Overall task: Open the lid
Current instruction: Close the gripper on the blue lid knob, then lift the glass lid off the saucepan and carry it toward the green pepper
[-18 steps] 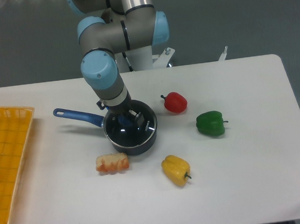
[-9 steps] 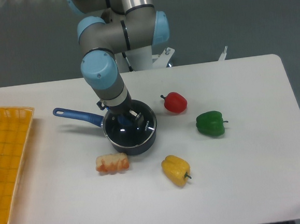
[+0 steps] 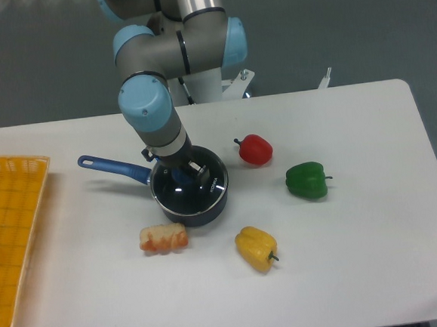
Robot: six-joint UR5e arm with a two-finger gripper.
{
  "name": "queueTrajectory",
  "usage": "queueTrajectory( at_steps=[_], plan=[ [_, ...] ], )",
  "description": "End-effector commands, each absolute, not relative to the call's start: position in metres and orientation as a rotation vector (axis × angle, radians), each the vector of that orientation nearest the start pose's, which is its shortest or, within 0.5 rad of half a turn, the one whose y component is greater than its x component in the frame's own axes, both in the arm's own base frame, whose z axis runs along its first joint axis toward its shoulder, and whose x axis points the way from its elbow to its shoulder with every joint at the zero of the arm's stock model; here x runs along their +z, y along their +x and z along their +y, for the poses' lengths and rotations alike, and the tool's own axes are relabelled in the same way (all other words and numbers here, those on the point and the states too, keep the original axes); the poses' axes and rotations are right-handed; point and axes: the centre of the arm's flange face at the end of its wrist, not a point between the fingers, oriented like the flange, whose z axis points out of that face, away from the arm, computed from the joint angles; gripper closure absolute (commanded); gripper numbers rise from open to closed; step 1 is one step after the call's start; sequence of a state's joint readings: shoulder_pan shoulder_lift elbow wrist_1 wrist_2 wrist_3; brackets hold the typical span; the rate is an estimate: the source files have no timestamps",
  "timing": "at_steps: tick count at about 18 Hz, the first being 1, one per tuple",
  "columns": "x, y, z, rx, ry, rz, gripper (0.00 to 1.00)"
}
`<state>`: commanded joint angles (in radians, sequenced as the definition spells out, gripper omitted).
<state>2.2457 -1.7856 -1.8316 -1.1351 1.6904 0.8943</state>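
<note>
Your gripper (image 3: 183,174) sits directly over the lid (image 3: 188,190), which lies on the saucepan (image 3: 195,208) just below the jaws. You cannot tell whether the jaws pinch the blue knob (image 3: 183,177).

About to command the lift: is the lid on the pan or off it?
On. The lid lies flat across the saucepan, its rim matching the pan's, with the gripper down at its blue knob.

Red pepper (image 3: 255,150), green pepper (image 3: 307,181), yellow pepper (image 3: 256,247), orange basket (image 3: 11,225)
</note>
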Motion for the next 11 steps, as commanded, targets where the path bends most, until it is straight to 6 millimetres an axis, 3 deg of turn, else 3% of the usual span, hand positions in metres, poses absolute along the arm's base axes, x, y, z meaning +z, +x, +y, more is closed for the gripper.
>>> queueTrajectory(
  at_steps=[11],
  plan=[
    [0.324,-0.257,0.497,0.089,-3.23,0.342,0.49]
  ],
)
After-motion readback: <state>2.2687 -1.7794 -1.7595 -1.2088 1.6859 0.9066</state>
